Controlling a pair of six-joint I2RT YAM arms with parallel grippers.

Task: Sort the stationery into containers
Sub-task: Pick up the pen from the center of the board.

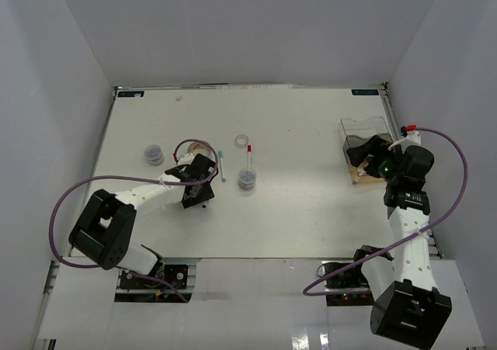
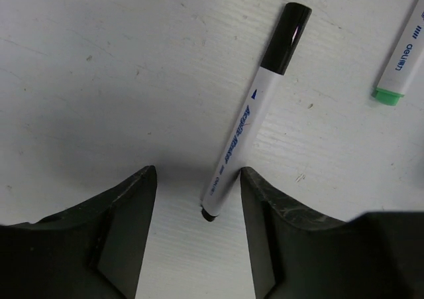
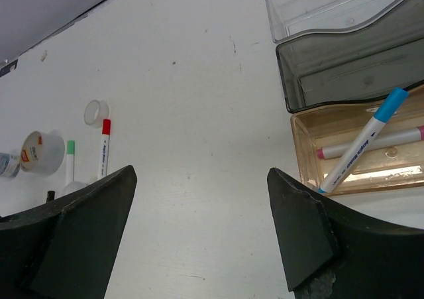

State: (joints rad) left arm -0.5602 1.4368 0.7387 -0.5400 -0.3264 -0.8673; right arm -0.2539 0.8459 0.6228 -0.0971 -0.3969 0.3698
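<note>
The white surface (image 1: 311, 210) carries the organiser (image 1: 361, 129) at its far right, stepped grey-tinted compartments joined to a tan tray (image 3: 301, 146). A blue-capped marker (image 3: 377, 120) leans across a pink-capped marker (image 3: 397, 137) in the tray. The right pincer (image 3: 202, 176) hangs just beside the organiser, spread wide with nothing between its fingers. The left pincer (image 2: 197, 179) is low over the surface, partly spread. A black-capped marker (image 2: 245, 120) lies flat with its tail end between the fingers, close against one and apart from the other. A green-capped marker (image 2: 401, 60) lies near it, and a red-capped marker (image 3: 105, 150) beyond. Around them stand a tape roll (image 3: 40, 152), two round tubs (image 1: 154, 154) and a clear ring (image 3: 96, 112).
</note>
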